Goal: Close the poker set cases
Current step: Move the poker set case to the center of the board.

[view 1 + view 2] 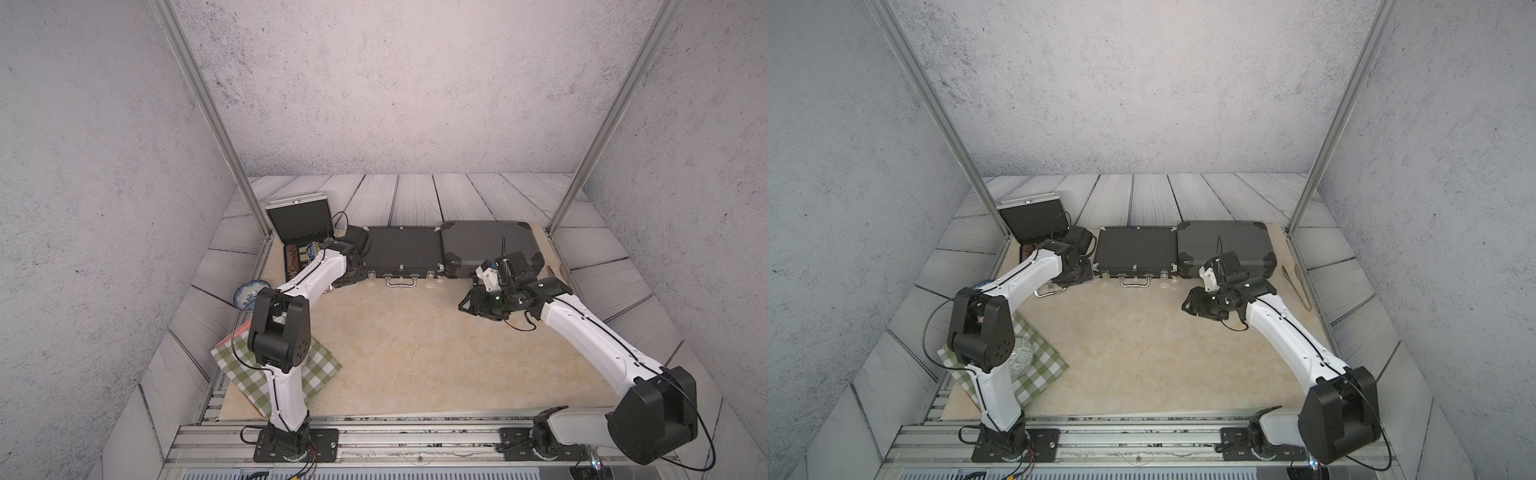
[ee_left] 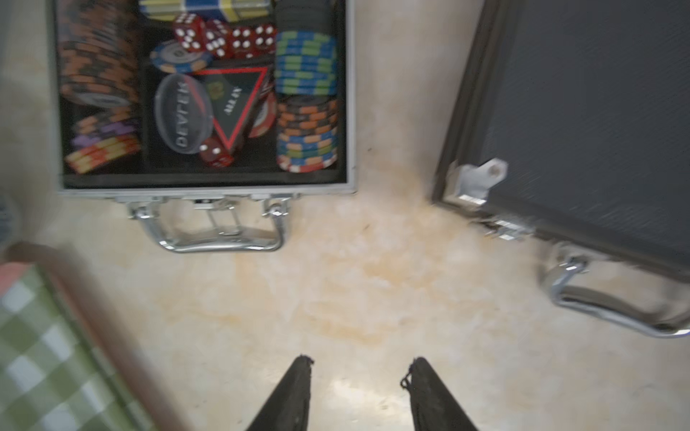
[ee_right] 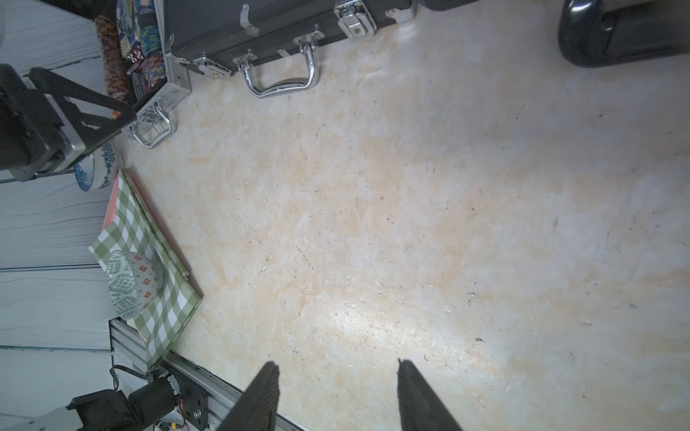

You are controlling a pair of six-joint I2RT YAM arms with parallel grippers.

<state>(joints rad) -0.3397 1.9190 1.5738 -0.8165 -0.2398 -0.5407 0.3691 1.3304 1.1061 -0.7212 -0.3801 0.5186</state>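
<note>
Three poker set cases stand in a row at the back of the table. The small silver case [image 1: 297,220] on the left is open, its lid upright; chips, dice and cards lie in its tray [image 2: 350,112]. The middle black case [image 1: 404,253] and the right dark case [image 1: 490,243] lie shut. My left gripper [image 2: 360,361] hangs open over bare table just in front of the silver case's handle [image 2: 220,244], holding nothing. Open and empty too, my right gripper [image 3: 338,364] hovers in front of the right case [image 1: 1225,245].
A blue and white bowl [image 1: 248,293] sits left of the left arm. A green checked cloth [image 1: 249,374] with a patterned bowl [image 3: 132,283] on it lies at the front left. Wooden tongs [image 1: 1298,286] rest by the right edge. Metal posts [image 1: 257,216] stand at the back corners.
</note>
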